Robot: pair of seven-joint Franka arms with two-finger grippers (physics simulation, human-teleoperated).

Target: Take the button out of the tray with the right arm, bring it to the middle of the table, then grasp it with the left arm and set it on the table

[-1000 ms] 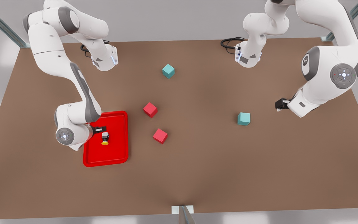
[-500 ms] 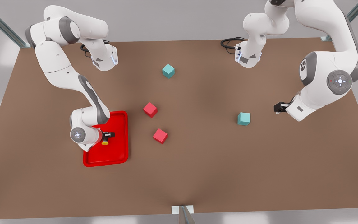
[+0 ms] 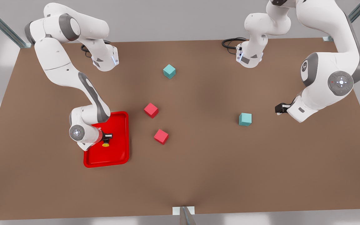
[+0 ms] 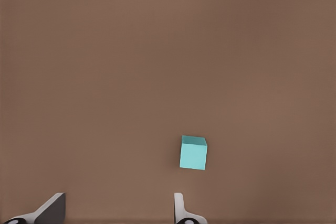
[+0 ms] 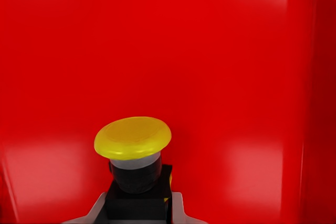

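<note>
The button (image 3: pixel 105 144), with its yellow cap (image 5: pixel 133 139) on a dark body, is on its side in the red tray (image 3: pixel 117 156) at the front view's left. My right gripper (image 3: pixel 107 136) is down in the tray (image 5: pixel 210 51). Its fingers (image 5: pixel 101 209) press against both sides of the button's body, so the right gripper (image 5: pixel 137 211) is shut on it. The button is just off the tray floor. At the front view's right, my left gripper (image 3: pixel 278 108) waits open above the table (image 3: pixel 198 175), and the left gripper (image 4: pixel 118 211) has nothing between its fingers.
Two red cubes (image 3: pixel 151 110) (image 3: pixel 161 136) lie just right of the tray. One teal cube (image 3: pixel 245 119) sits near the left gripper, and this teal cube (image 4: pixel 193 153) is also in the left wrist view. Another teal cube (image 3: pixel 169 71) lies farther back.
My right gripper has moved from beside the button to over its body, which it now hides, leaving the yellow cap showing. The left arm shifted only slightly.
</note>
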